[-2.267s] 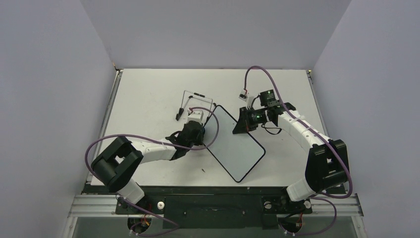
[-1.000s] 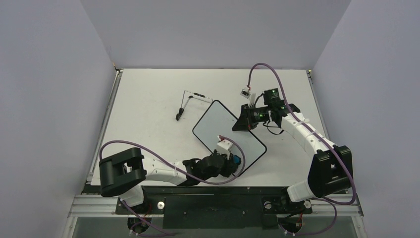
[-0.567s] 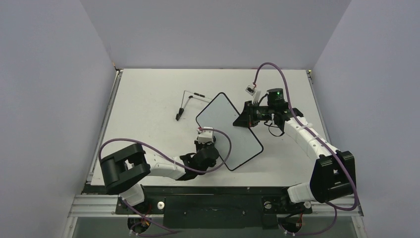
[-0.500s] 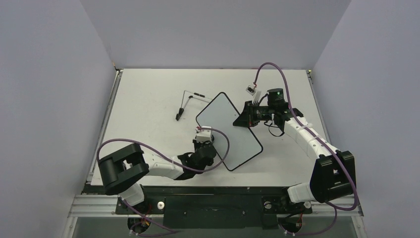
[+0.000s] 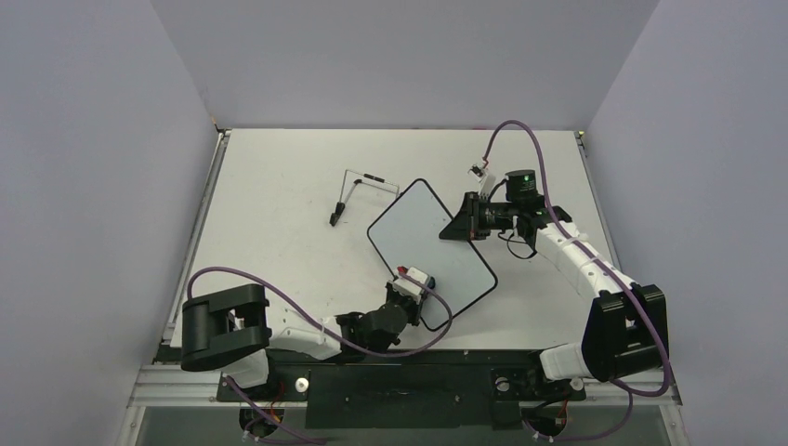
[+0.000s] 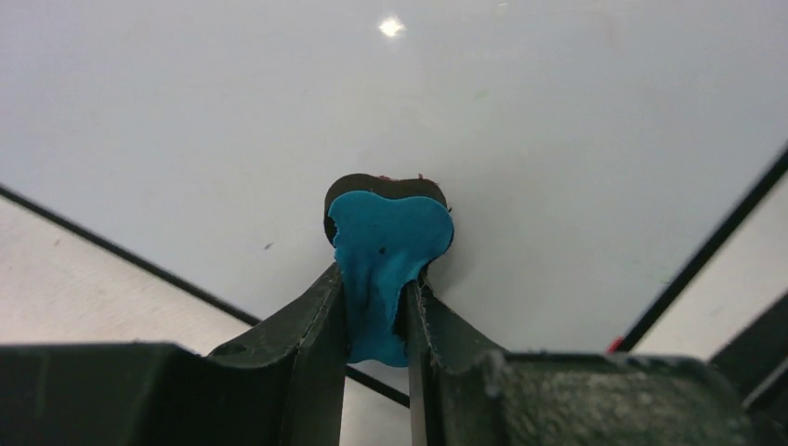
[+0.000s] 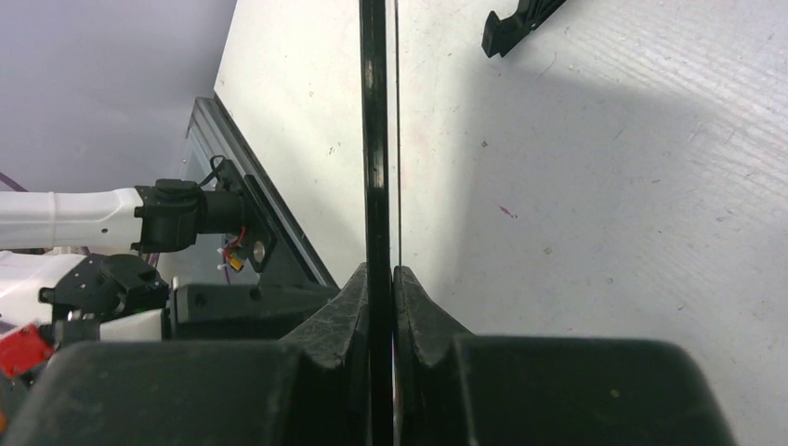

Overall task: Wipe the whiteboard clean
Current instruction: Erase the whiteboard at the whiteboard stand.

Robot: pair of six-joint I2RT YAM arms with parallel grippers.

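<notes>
Sweeping in short strokes, the left hand (image 5: 409, 286) now sits at the near corner of the whiteboard (image 5: 429, 234). Half a second ago it was at the board's left edge, and a moment before that at its near right corner. It is clenched on a small blue eraser (image 6: 388, 243), whose dark pad presses against the white surface just inside the board's edge. In the wrist view the board looks almost clean (only a couple of faint green specks show, too small to read as writing). I judge the wiping to be in its last passes, with this corner among the final patches.

Farther back, the right hand (image 5: 463, 226) is clamped on the board's far right edge, pinching it edge-on between both fingers. It has turned the board slightly over the past two seconds. The board sits near the middle of the white counter (image 5: 279, 177); whether it lies flat or is tipped up slightly I cannot tell. Beyond it, the black wire stand (image 5: 374, 177) rests near the board's far corner.
</notes>
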